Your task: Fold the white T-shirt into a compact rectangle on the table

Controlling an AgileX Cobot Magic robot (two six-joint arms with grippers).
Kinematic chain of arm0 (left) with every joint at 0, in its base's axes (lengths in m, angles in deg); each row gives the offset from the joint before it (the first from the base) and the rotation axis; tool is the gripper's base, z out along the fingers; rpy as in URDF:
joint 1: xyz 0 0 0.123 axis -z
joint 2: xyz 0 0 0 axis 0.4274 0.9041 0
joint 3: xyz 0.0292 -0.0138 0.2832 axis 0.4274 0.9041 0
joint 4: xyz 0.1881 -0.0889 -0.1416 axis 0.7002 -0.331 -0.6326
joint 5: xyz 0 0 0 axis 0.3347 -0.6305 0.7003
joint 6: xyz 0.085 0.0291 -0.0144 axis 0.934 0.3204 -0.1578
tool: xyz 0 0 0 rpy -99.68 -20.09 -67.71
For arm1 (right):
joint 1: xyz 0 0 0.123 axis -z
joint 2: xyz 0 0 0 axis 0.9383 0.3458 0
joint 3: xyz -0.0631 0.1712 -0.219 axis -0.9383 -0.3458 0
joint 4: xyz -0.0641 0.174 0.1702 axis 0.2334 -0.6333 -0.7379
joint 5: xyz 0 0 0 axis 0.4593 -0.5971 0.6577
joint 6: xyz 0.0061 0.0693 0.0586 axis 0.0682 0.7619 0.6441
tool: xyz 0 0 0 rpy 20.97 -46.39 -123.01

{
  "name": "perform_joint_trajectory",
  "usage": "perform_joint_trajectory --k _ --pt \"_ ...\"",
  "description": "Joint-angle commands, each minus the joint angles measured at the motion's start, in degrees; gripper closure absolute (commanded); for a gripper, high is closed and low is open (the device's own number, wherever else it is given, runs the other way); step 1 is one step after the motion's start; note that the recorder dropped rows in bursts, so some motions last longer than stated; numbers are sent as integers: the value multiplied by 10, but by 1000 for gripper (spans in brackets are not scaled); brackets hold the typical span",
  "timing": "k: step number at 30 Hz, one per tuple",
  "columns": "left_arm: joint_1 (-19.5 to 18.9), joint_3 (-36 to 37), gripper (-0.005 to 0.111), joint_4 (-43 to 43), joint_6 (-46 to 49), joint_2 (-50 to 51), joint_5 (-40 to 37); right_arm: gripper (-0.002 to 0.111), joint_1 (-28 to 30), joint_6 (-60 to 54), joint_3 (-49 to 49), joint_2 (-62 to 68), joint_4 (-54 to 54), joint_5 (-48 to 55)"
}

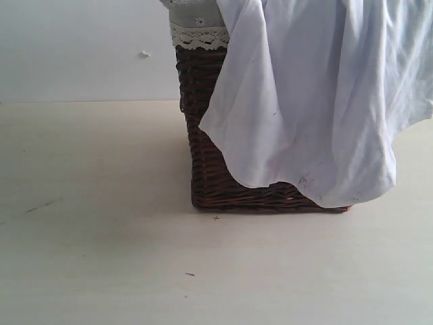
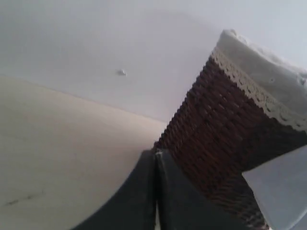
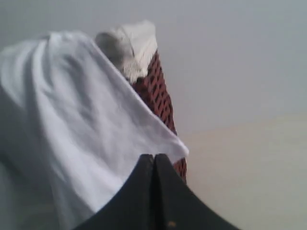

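The white T-shirt (image 1: 318,95) hangs out of a dark brown wicker basket (image 1: 203,145) and drapes down its front and right side, its hem close to the table (image 1: 95,257). No arm shows in the exterior view. In the left wrist view my left gripper (image 2: 156,152) is shut with nothing in it, pointing at the basket (image 2: 225,134); a corner of the T-shirt (image 2: 283,191) shows beside it. In the right wrist view my right gripper (image 3: 154,155) is shut and empty, its tips in front of the draped T-shirt (image 3: 72,115). Whether they touch the cloth I cannot tell.
The basket has a lace-edged grey cloth liner (image 1: 196,30) folded over its rim. A plain white wall (image 1: 81,47) stands behind the table. Faint dark scuff marks (image 1: 189,274) dot the pale tabletop in front of the basket.
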Motion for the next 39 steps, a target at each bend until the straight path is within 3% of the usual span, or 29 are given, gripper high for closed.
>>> perform_joint_trajectory --k 1,6,10,15,23,25,26,28,31,39 --pt "4 -67 107 4 45 114 -79 108 3 -107 57 96 8 104" --pt "4 -119 107 -2 65 214 -168 108 3 -143 113 221 8 87" --pt "4 -125 107 -3 95 254 -213 108 3 -241 174 319 11 89" --pt "4 -125 107 -23 128 261 -247 108 3 -410 242 394 50 202" --pt "4 -125 107 -48 162 261 -283 108 3 -410 282 460 94 218" --pt "4 -125 107 -55 168 261 -285 94 3 -387 282 457 94 206" --pt "4 -125 107 -57 168 261 -288 79 3 -387 282 452 94 205" --pt "4 -125 107 -59 168 261 -288 59 3 -386 282 448 98 205" --pt "4 -125 107 -59 168 261 -288 36 3 -383 282 450 98 181" --pt "4 -125 107 -59 168 261 -289 36 3 -408 282 507 74 96"
